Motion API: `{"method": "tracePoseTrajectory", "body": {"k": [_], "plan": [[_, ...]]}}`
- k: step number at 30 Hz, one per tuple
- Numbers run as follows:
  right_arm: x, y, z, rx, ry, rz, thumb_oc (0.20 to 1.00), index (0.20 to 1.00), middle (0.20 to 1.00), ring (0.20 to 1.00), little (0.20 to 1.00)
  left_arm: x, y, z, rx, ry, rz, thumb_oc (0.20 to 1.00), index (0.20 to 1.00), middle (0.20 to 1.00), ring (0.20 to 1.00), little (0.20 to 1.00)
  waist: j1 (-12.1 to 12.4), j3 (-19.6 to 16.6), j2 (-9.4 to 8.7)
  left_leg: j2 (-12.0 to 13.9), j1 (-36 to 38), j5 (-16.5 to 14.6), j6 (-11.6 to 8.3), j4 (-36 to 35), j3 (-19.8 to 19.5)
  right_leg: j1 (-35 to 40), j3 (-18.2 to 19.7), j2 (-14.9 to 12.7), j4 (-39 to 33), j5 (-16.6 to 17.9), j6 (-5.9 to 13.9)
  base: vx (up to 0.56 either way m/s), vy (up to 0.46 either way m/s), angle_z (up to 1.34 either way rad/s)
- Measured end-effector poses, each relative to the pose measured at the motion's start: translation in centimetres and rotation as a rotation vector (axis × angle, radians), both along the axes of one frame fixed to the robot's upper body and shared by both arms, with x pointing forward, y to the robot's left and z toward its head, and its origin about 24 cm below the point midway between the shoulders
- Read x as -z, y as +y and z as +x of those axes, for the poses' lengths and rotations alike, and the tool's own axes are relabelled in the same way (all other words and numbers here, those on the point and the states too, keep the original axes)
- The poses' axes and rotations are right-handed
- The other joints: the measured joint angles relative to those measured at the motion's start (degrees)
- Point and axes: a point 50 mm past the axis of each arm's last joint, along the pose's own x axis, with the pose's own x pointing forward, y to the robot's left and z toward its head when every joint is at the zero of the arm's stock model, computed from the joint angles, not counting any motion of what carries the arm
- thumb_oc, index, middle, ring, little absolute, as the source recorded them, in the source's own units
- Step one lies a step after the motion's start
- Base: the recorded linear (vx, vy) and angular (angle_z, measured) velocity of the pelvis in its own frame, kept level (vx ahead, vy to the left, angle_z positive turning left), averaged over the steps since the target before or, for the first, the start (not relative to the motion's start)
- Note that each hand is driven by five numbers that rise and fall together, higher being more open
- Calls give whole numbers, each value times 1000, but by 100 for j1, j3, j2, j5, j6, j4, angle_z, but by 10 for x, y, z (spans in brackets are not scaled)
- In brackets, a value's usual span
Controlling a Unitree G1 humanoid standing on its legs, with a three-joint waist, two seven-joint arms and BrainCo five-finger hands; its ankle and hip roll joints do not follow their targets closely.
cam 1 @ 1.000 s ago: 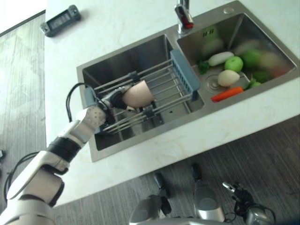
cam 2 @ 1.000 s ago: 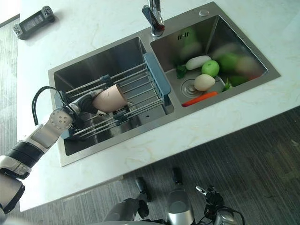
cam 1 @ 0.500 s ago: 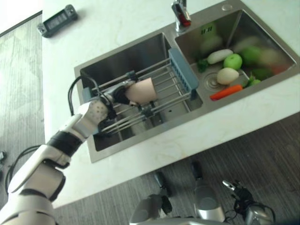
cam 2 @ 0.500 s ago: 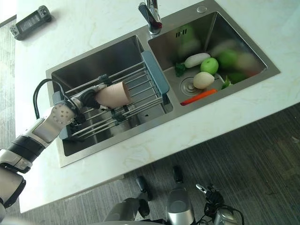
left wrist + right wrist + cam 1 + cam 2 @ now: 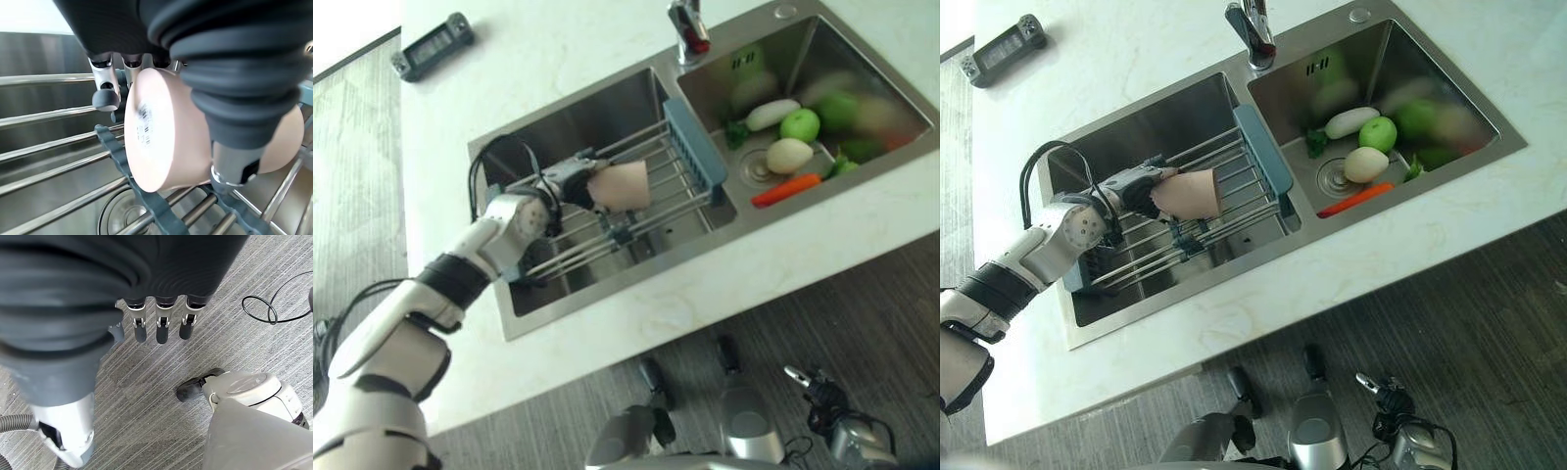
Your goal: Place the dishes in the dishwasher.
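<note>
Black controller lies on the white tabletop, well away from the sink on its far-left side. Left hand is over the sink's left basin, fingers and thumb clamped round a pink cup held on its side just above the wire rack. The sink's right basin holds vegetables: green, white, an orange carrot. Right hand hangs over the floor, fingers straight, idle. Risk: the grip sits near the cup's base; any tilt or snag on the rack bars could slip it loose.
</note>
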Motion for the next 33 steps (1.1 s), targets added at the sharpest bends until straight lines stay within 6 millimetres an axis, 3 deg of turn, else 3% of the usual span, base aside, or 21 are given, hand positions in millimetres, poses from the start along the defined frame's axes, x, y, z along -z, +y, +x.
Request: {"method": "tracePoseTrajectory", "body": {"k": [4, 8, 11, 15, 19, 24, 26, 30, 31, 33], "plan": [[2, 6, 0, 6, 0, 11, 1000, 1000, 1000, 1000, 1000, 9, -5, -15, 77, -113, -91, 200, 200, 200, 200, 200, 18, -4, -35, -8, 25, 1, 2, 0, -15, 33, -12, -7, 0, 13, 8, 12, -13, 2], [10, 24, -6, 25, -1, 46, 1000, 1000, 1000, 1000, 1000, -16, 4, -43, 125, -448, -312, 200, 200, 200, 200, 200, 93, -57, -203, 20, 288, -17, 15, -1, -137, 322, -89, 18, -2, -29, -7, 29, -22, 8], [14, 29, -11, 32, 13, 60, 1000, 1000, 1000, 1000, 1000, -29, 11, -49, 124, -581, -341, 200, 200, 200, 200, 200, 232, -204, -313, 22, 289, -37, -15, -2, -176, 360, -158, 14, -2, -39, -12, 20, -11, 12], [23, 44, -25, 55, 53, 92, 1000, 1000, 1000, 1000, 1000, -31, 15, -64, 125, -703, -408, 200, 200, 200, 200, 200, 278, -620, -558, 7, 309, -24, 32, -13, -238, 404, -184, 7, -3, -51, -16, 13, 7, 3], [31, 53, -40, 72, 102, 103, 1000, 1000, 1000, 1000, 1000, -29, 17, -75, 112, -793, -499, 200, 200, 200, 200, 200, 330, -867, -608, -21, 418, -37, 50, -32, -267, 531, -212, -17, -5, -64, 2, -6, 30, 4], [42, 55, -75, 91, 215, 85, 1000, 1000, 1000, 1000, 1000, 3, 18, -89, -25, -756, -970, 200, 200, 200, 200, 200, 538, -1397, -607, -9, 489, -119, 26, -37, -370, 629, -337, -12, -36, -224, -1, -15, 35, 12], [43, 55, -82, 95, 240, 77, 1000, 1000, 1000, 1000, 1000, 10, 21, -100, -40, -715, -1178, 200, 200, 200, 200, 200, 648, -1534, -692, -11, 515, -112, 28, -37, -466, 698, -412, -10, -38, -220, 12, 1, 53, 17], [44, 54, -86, 69, 261, 59, 1000, 1000, 1000, 1000, 1000, 7, 37, -112, 5, -640, -1386, 200, 200, 200, 200, 200, 875, -1698, -812, -31, 674, -120, 60, -37, -647, 961, -608, -20, -40, -235, -20, 21, 38, 28], [43, 54, -82, 58, 256, 58, 1000, 1000, 1000, 1000, 1000, 9, 43, -117, 42, -566, -1483, 200, 200, 200, 200, 200, 1173, -1801, -807, -33, 665, -135, 77, -38, -769, 1010, -679, -18, -39, -345, 15, 44, -46, 37], [42, 57, -69, 23, 235, 60, 1000, 1000, 1000, 1000, 1000, 21, 43, -123, 57, -468, -1589, 200, 200, 200, 200, 200, 1356, -1824, -762, -35, 639, -118, 58, -37, -848, 1116, -749, -8, -16, -340, 2, 33, -100, 29]]}}
